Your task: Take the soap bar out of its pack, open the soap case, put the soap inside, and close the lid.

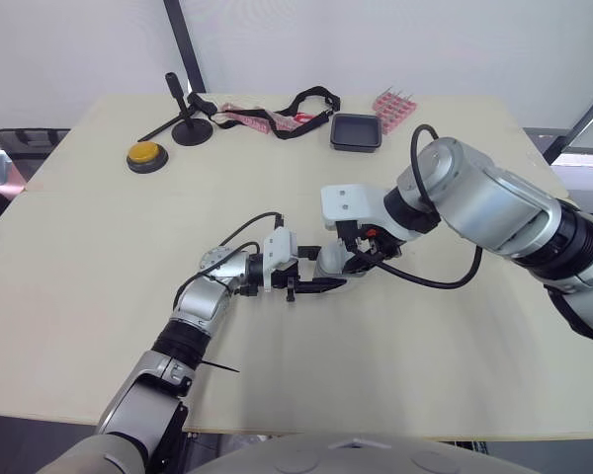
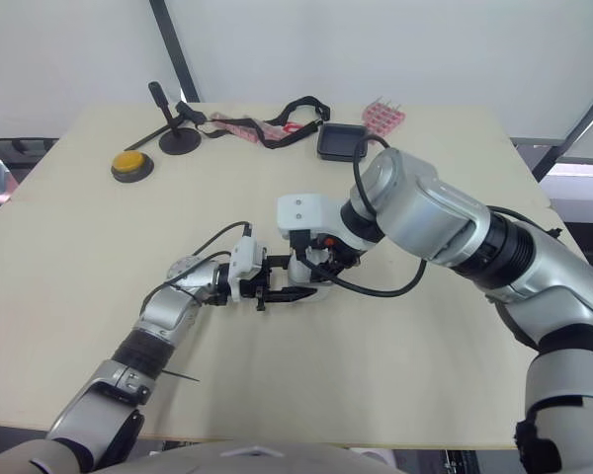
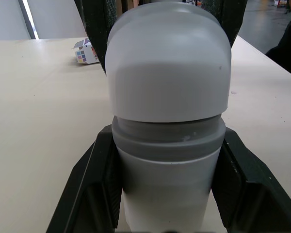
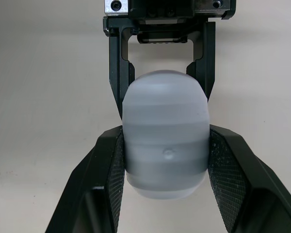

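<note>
A translucent white oval soap case (image 1: 332, 263) with a grey band around its middle is up above the table's centre, held from both ends. My left gripper (image 1: 312, 285) is shut on its white lower half (image 3: 167, 194), black fingers (image 3: 92, 184) pressed to both sides. My right gripper (image 4: 166, 143) is shut on the cloudy lid end (image 4: 165, 145), and the left gripper's fingers (image 4: 117, 73) show beyond it. The lid sits down on the case. What is inside the case cannot be seen.
At the table's back stand a yellow button (image 1: 145, 155), a black stand (image 1: 188, 123), a black strap with a red-white band (image 1: 267, 119), a black tray (image 1: 357, 131) and a pink pack (image 1: 394, 107). A small box with coloured squares (image 3: 85, 51) lies further off.
</note>
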